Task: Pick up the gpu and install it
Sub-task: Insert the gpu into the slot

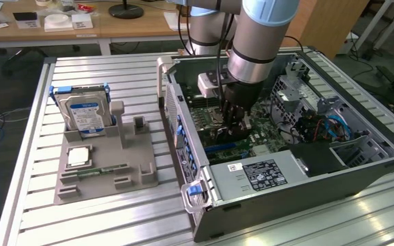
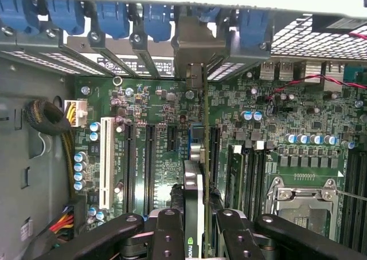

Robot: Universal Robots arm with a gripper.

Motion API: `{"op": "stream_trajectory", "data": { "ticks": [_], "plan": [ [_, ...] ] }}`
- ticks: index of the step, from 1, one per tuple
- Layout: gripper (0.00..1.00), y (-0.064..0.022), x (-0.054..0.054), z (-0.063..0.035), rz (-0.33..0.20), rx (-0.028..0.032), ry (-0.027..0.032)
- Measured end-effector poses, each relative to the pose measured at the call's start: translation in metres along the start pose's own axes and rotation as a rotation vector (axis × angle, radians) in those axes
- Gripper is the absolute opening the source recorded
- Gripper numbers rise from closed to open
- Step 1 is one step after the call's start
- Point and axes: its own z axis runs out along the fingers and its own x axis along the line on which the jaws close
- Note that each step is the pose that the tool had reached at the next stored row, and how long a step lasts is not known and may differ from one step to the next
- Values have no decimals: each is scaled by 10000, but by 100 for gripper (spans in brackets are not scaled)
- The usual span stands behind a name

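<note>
One black-fingered gripper (image 2: 198,217) clamps the thin, flat gpu (image 2: 193,182).

A silver hard drive (image 1: 84,114) stands upright in a grey holder (image 1: 141,177) on the worktop (image 1: 101,77), near what seems a processor (image 1: 78,156)

You had the case (image 1: 286,200) at the exterior view's right on the table (image 1: 115,225), the holder (image 1: 104,179) just left of it, the hard drive (image 1: 84,115) at its far end; the gpu (image 2: 193,197) stood edge-on over the motherboard (image 2: 155,105) inside.
</note>
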Motion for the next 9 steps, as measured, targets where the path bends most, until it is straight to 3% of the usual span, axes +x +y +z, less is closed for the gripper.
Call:
{"op": "stream_trajectory", "data": {
  "ticks": [9],
  "plan": [
    [26, -7, 0, 2, 3, 1, -4]
  ]
}}
